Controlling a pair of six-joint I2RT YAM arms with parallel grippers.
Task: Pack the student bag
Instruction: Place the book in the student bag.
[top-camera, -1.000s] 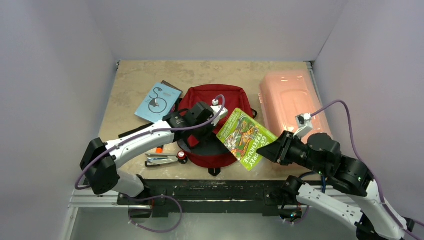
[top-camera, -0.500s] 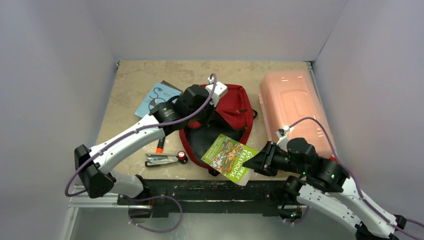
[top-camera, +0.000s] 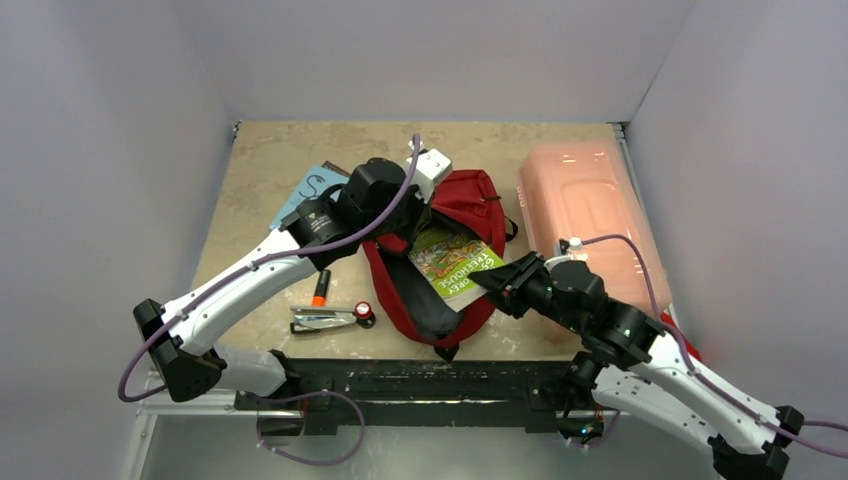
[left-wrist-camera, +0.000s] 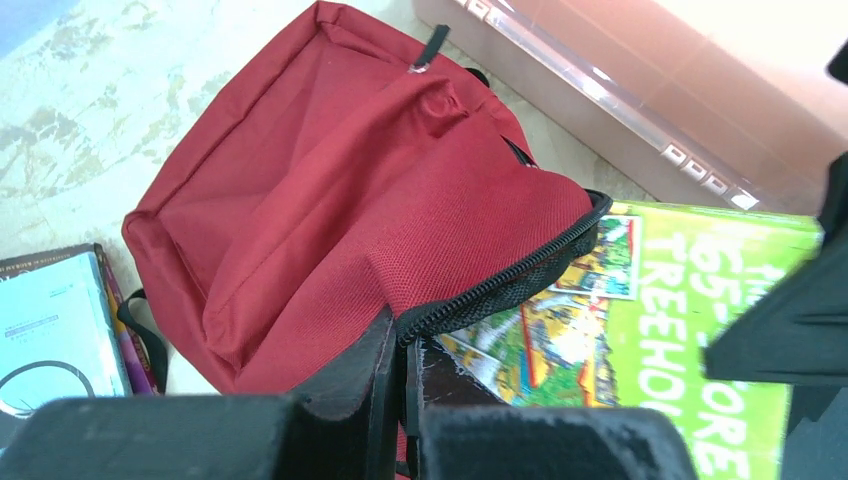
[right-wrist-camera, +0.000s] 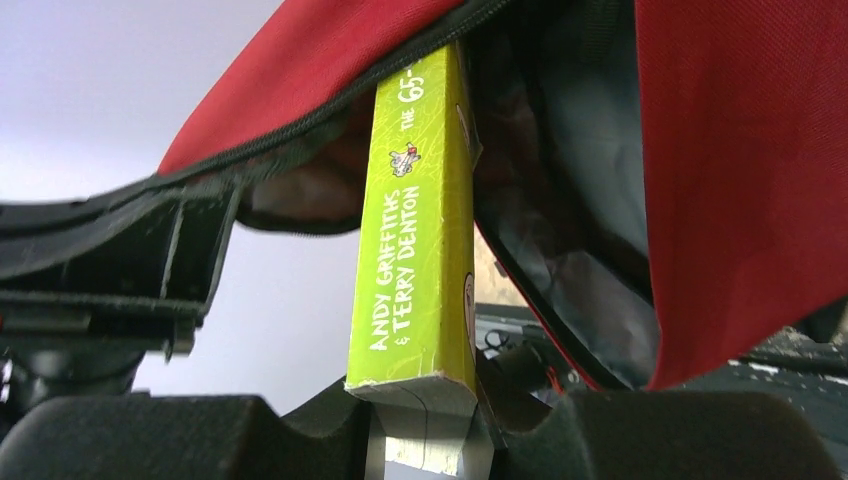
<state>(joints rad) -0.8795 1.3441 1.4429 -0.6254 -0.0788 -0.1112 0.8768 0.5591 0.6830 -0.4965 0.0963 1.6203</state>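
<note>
The left pincer (left-wrist-camera: 400, 350) is pinching the bag (left-wrist-camera: 340, 200) by its zipper rim, holding the mouth open. The right pincer (right-wrist-camera: 425, 430) is clamping the book (right-wrist-camera: 412, 250), which is poking into the bag lying mid-desk (top-camera: 260, 170).

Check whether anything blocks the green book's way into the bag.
Nothing visible does. The left gripper pinches the zipper edge of the bag, holding the mouth up and open. The right gripper grips the book by its near end, and the book's far end is past the zipper, inside the opening.
</note>
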